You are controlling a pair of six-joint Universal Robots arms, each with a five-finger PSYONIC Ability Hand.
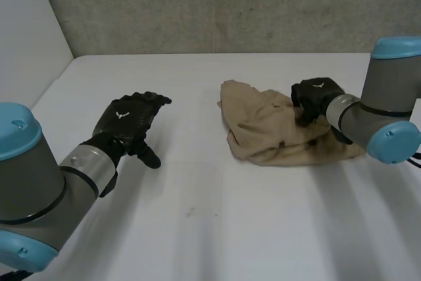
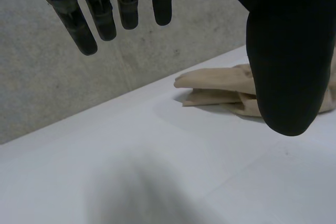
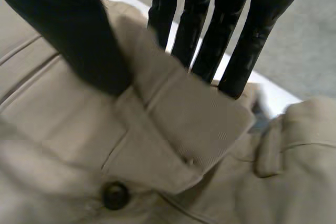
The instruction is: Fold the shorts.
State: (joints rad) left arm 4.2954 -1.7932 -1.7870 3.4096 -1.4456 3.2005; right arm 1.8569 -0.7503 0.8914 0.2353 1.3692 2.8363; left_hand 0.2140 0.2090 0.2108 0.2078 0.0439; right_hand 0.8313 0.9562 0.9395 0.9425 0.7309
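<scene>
Right hand (image 1: 317, 99) is on the shorts (image 1: 270, 129), at their right half near the far edge; in its own wrist view the thumb (image 3: 68, 40) and fingers (image 3: 247, 40) pinch a raised fold of waistband (image 3: 178, 114) between them. Left hand (image 1: 129, 118) hovers over bare table, well apart from the shorts; fingers (image 2: 105, 9) straight and slightly spread, thumb (image 2: 283, 66) out to the side, holding nothing.

Grey concrete wall (image 1: 230, 4) runs behind the white table (image 1: 210, 222); left arm (image 1: 39, 189) comes in at the near left, right arm (image 1: 385, 106) at the right edge.

Shorts are tan, lying in a crumpled heap on the right half of the table, not flat; several layers bunched, creases across the top. From the left wrist view a folded edge of the shorts (image 2: 215, 85) lies on the table beyond the thumb.

Under the right palm: the pinched waistband fold stands up off the cloth below; a belt loop (image 3: 269, 148) sits just beside it; a dark button (image 3: 115, 195) sits below the fold, near the thumb side.
</scene>
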